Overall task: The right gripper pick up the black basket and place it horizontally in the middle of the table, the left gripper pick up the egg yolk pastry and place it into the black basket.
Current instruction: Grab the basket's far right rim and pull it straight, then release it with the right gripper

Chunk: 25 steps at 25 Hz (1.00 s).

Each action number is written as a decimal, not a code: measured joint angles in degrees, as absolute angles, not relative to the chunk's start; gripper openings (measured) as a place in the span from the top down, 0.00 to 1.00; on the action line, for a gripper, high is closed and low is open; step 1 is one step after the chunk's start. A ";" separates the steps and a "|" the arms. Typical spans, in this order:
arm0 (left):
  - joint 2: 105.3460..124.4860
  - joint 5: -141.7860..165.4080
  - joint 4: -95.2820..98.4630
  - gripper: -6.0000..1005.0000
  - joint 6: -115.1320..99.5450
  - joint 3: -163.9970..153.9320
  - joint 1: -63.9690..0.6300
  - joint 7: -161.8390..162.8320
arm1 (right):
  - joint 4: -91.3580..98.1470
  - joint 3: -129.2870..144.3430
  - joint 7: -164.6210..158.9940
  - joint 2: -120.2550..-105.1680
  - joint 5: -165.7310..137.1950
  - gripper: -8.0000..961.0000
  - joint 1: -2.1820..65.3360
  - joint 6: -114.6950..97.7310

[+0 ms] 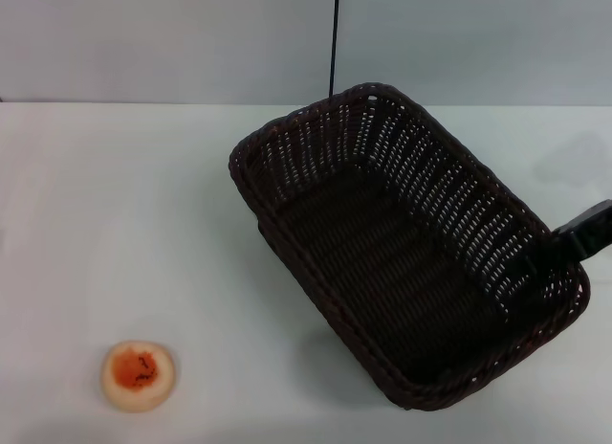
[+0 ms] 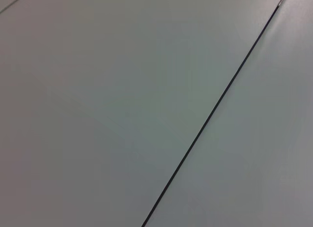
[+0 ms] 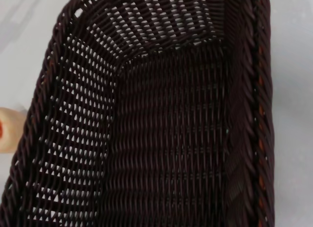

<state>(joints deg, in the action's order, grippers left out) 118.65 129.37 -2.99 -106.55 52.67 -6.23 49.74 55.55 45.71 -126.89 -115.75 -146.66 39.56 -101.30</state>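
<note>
The black basket (image 1: pixel 402 253) sits diagonally at centre-right of the white table (image 1: pixel 115 205), the right gripper closing on its near-right rim. The egg yolk pastry (image 1: pixel 138 374) lies at lower left, well apart.

White table (image 1: pixel 115 205) bearing the egg yolk pastry (image 1: pixel 138 374) at near left; the black basket (image 1: pixel 406 243) sits skewed at right.

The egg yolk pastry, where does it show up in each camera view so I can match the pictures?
Head view: the egg yolk pastry lies on the table at lower left, apart from the black basket.
Left wrist view: not in it.
Right wrist view: only a pale sliver at the left edge, beside the basket's wall.
Shared landmark: the black basket, in the head and right wrist views.
</note>
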 joint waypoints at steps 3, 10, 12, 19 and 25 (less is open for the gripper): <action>118.65 129.38 -2.99 0.32 -106.55 52.65 -6.31 49.74 | 55.53 46.26 -126.85 -115.80 -146.67 0.34 39.34 -101.03; 118.65 129.42 -2.99 0.32 -106.55 52.64 -6.63 49.75 | 55.54 46.49 -126.50 -115.84 -146.69 0.65 39.16 -100.97; 118.65 129.46 -2.99 0.32 -106.54 52.64 -6.69 49.75 | 55.55 46.50 -126.32 -115.84 -146.70 0.70 39.04 -100.96; 118.65 129.47 -2.99 0.32 -106.38 52.64 -6.81 49.75 | 56.56 45.08 -124.60 -115.82 -145.49 0.80 38.15 -100.98; 118.65 129.46 -2.99 0.32 -106.33 52.64 -6.93 49.75 | 57.08 44.34 -121.81 -114.96 -138.27 0.80 37.13 -101.95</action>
<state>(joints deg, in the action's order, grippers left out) 118.65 129.46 -2.99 -106.33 52.64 -6.93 49.75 57.08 44.35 -121.81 -114.96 -138.27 37.13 -101.95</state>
